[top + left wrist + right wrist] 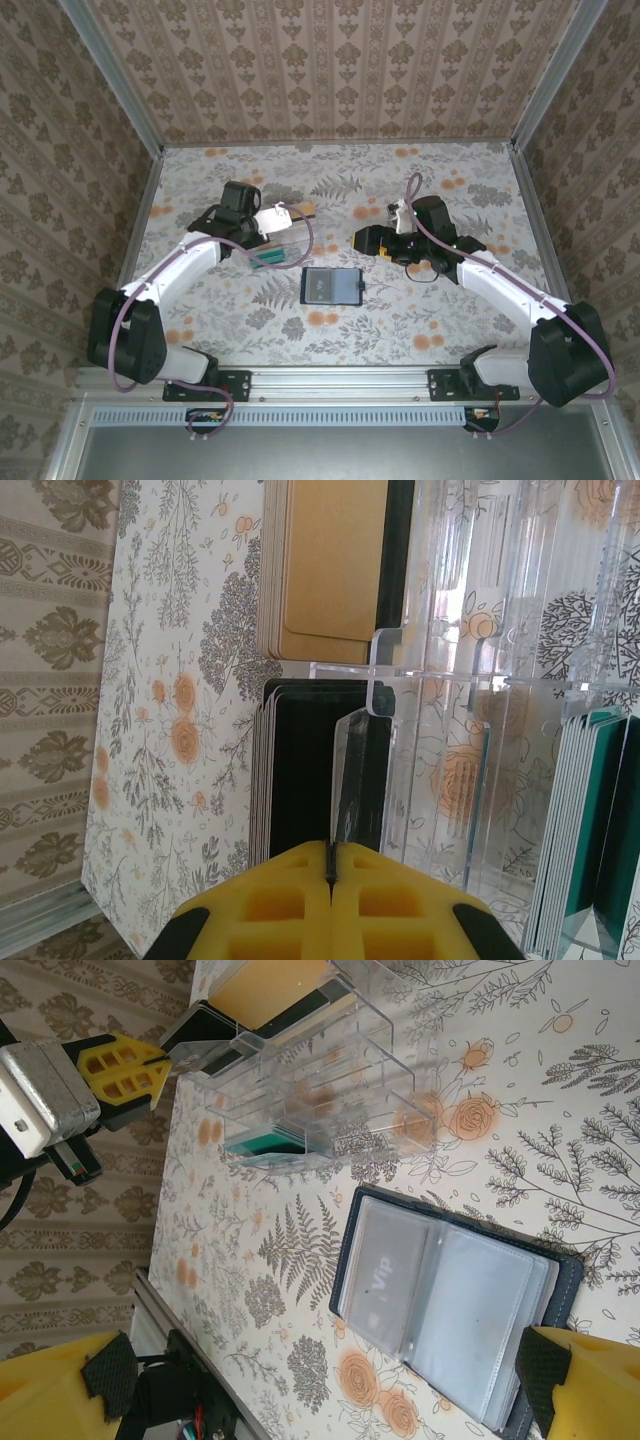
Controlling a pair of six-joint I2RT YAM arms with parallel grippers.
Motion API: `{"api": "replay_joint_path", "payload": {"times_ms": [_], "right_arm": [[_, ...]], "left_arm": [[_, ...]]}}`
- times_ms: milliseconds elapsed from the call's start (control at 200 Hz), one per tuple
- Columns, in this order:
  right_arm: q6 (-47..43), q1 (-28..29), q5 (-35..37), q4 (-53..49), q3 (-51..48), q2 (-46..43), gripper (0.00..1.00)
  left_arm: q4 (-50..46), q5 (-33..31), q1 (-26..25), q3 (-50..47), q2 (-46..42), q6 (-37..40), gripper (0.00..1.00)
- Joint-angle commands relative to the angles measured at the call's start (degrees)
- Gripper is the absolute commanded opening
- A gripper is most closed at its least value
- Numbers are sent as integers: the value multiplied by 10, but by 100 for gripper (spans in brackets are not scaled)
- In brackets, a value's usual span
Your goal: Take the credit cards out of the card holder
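Observation:
The card holder (332, 286) lies open and flat on the table, a dark navy wallet (450, 1310) with clear sleeves. Its left sleeve holds a grey card printed "Vip" (385, 1280). My right gripper (360, 240) hovers open above and behind the holder, its yellow fingers (580, 1380) spread wide either side. My left gripper (330, 875) is shut on a black credit card (345, 780), held edge-on over the stack of black cards (300, 770) in the clear tray (280, 250). From the right wrist view the left gripper (150, 1065) points its card at the tray's end.
The clear tray (450, 680) has several slots: a tan-orange stack (330, 570) beyond the black one, teal cards (590, 830) to the side. Walls papered in a pattern close in the table on three sides; the metal rail with the arm bases runs along the near edge.

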Motion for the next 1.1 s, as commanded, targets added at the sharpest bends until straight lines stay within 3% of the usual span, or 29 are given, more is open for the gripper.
{"api": "replay_joint_path", "payload": {"times_ms": [0,145,230,510,1095], "right_arm": [[-3,0,-2,2,14,3,100],[-3,0,-4,4,15,6,100],[-2,0,-4,5,14,7,100],[2,0,-6,9,11,9,100],[6,0,-9,13,11,10,100]], "left_arm": [[14,11,7,-5,8,12,1],[20,9,8,-7,13,12,5],[21,7,8,-5,16,11,14],[32,-8,10,-4,21,12,21],[85,-56,18,-7,48,6,24]]}}
